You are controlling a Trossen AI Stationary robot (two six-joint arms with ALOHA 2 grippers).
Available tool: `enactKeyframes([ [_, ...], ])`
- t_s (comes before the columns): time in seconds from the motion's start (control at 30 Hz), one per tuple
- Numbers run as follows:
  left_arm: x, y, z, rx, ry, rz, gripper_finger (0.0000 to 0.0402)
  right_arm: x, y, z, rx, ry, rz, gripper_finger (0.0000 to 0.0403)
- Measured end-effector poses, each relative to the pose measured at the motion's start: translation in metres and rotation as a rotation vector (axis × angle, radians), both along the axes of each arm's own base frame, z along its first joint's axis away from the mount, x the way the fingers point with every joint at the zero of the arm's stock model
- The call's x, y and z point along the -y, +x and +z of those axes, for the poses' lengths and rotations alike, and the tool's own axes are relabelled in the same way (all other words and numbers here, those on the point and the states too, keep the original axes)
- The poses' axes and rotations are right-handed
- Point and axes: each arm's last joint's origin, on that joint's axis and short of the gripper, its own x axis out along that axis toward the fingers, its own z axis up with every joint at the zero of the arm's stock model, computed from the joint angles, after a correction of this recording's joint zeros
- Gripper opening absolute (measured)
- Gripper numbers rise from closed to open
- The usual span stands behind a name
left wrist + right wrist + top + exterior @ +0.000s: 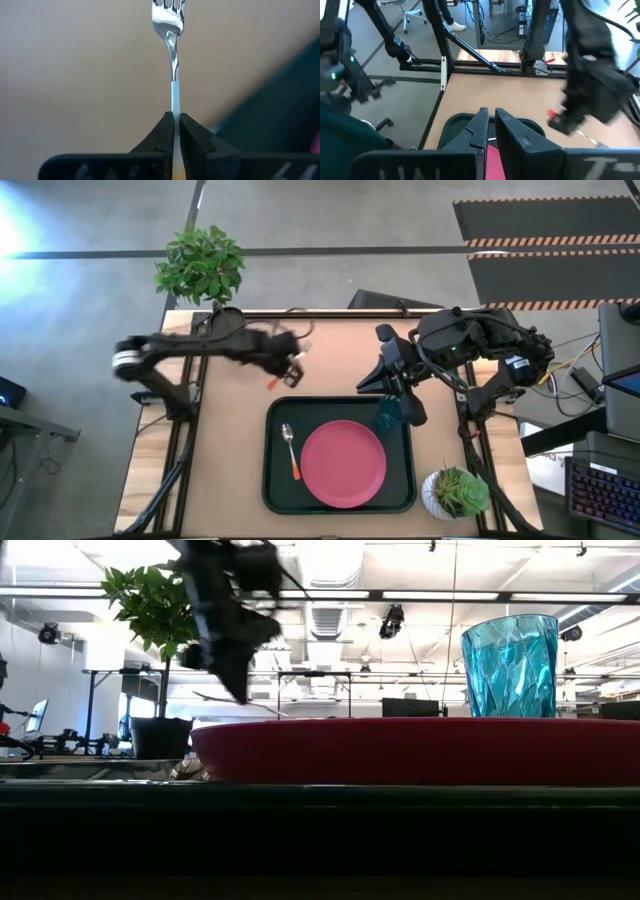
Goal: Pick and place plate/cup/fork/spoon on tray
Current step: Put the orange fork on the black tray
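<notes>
My left gripper [291, 370] is shut on the fork [169, 20] above the bare table, just beyond the tray's far left corner. The dark tray [275, 490] carries the pink plate [343, 463], the orange-handled spoon [290, 448] on its left part, and the teal cup [388, 413], which stands upright at its far right. The cup also shows in the low view [510, 665] behind the plate [420, 750]. My right gripper [491, 117] is shut and empty over the tray's far edge, beside the cup. My left gripper pinches the fork's handle [175, 107] between its two fingers, a little behind where the silver neck begins. The fork lies roughly level across the fingers, tines [168, 6] out to one side. The orange handle end [272, 383] sticks out to the other side. The fork is clear of the table.
A potted plant [200, 265] stands at the table's far left corner and a small succulent pot [455, 493] at the near right, by the tray. Bare tabletop [230, 450] lies left of the tray and along the far side.
</notes>
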Motion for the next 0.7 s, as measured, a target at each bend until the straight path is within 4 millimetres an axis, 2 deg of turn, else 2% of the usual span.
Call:
enactKeyframes([
  [0.17, 0.043, -0.047, -0.005, 0.116, -0.038, 0.140, 0.0000, 0.000, 0.000, 0.000, 0.010, -0.022, 0.012, 0.0022],
  [0.37, 0.091, -0.079, -0.005, 0.275, -0.082, 0.250, 0.0003, 0.000, 0.000, 0.000, 0.014, -0.033, 0.016, 0.0022],
  [0.53, 0.121, -0.083, -0.010, 0.324, -0.102, 0.305, 0.0002, 0.000, 0.002, 0.000, 0.021, -0.042, 0.021, 0.0022],
  [0.7, 0.146, -0.070, -0.018, 0.340, -0.134, 0.313, 0.0001, 0.000, 0.002, 0.000, 0.022, -0.046, 0.023, 0.0022],
])
